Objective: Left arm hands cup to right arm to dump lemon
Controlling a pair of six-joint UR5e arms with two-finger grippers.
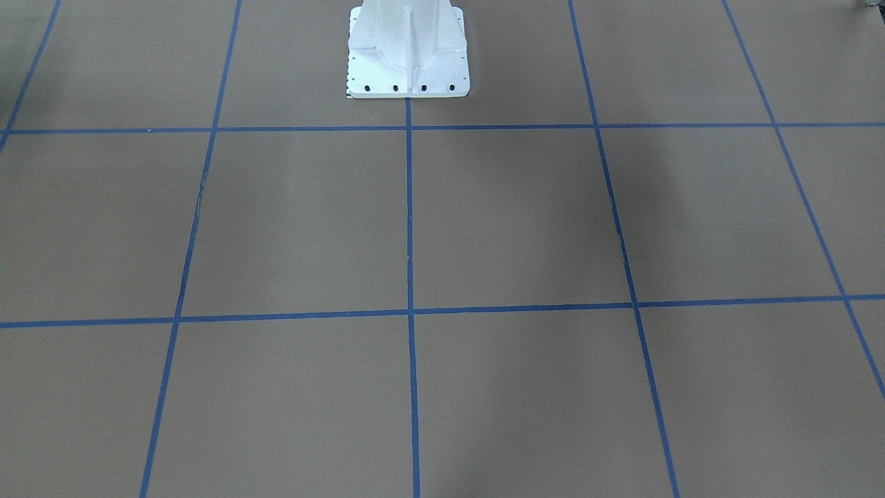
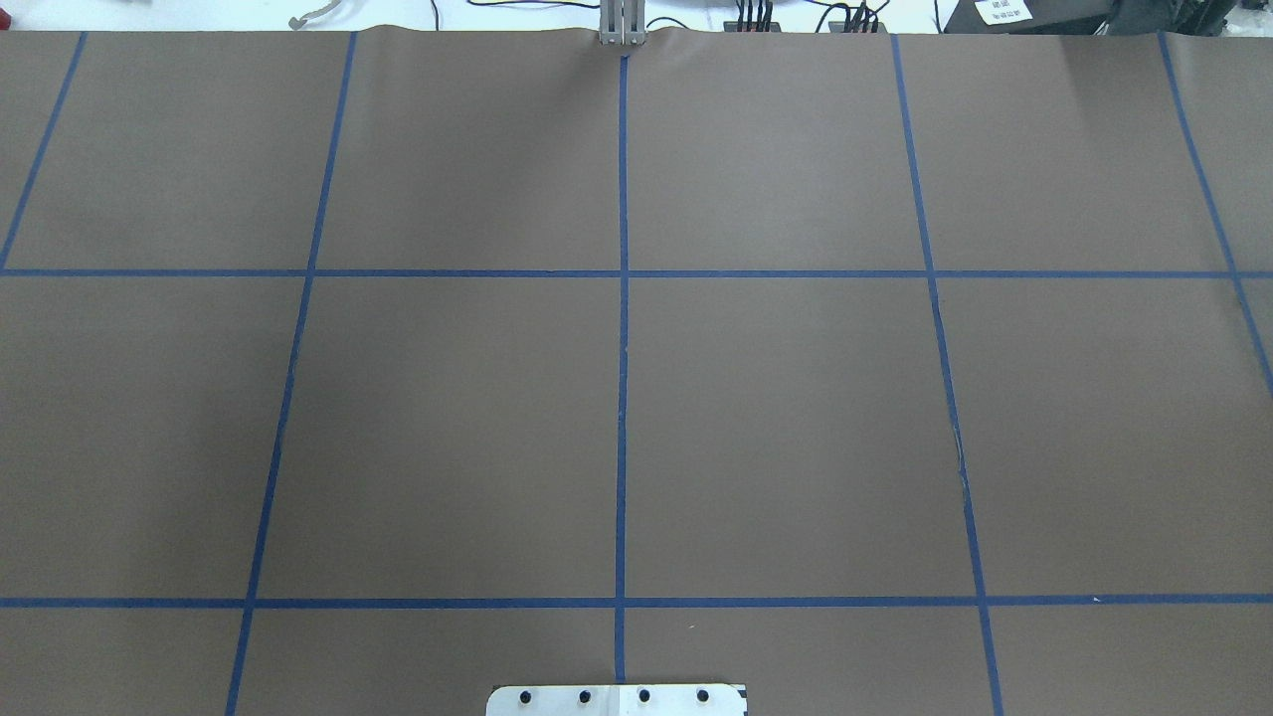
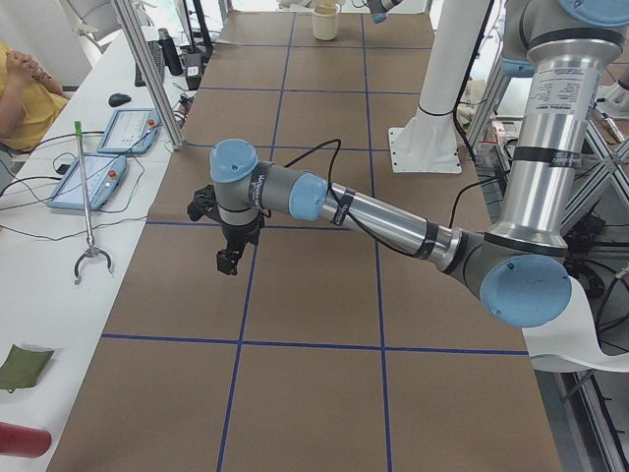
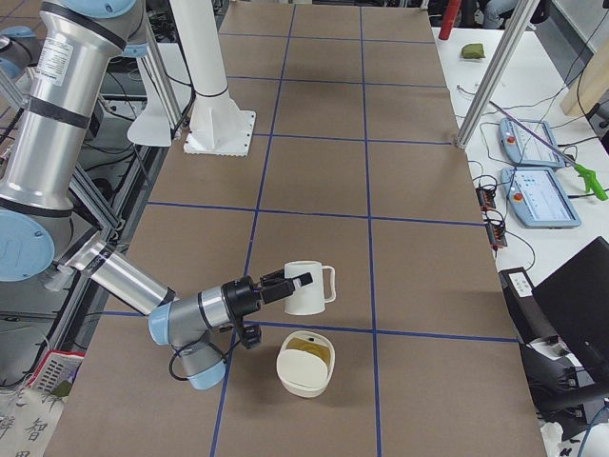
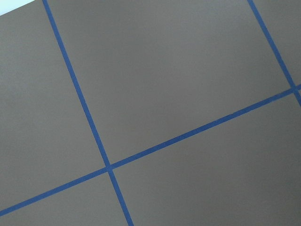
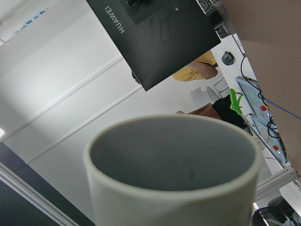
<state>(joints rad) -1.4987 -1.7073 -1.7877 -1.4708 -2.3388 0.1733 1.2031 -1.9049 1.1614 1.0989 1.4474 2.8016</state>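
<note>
White cup [image 4: 309, 297] sits right at the tips of the right claw [image 4: 297, 281], near the desk's [image 4: 314, 171] end on the robot's right, about midway between the long edges. The right arm [image 4: 124, 276] reaches in low from the robot's side, and one black finger [image 4: 303, 279] lies across the cup's upper wall. The handle points away from the claw, toward the operators' long edge. Only the side view shows this claw, and it is clenched on the cup, holding it up off the desk.

Just beside the cup, nearer that end edge, is a white bowl [image 4: 303, 383] with a yellowish lemon [image 4: 306, 350] lying in it. The right wrist view looks into the cup [image 6: 174, 165] from close by, and its grey inside shows bare.

The left arm [image 3: 383, 218] stretches toward the operators' long edge, with the left claw [image 3: 228, 262] hanging tips-down over the desk, well apart from the cup; clenched or released, I cannot tell. Its wrist view gives brown paper and crossing blue tape [image 5: 109, 168]. The overhead and front-facing views take in the desk's middle: paper, tape grid and the white base plate [image 2: 617, 699] at the robot's edge. At the far end, the exterior left view shows a pale vessel [image 3: 325, 22], too small to say whether cup or bowl
</note>
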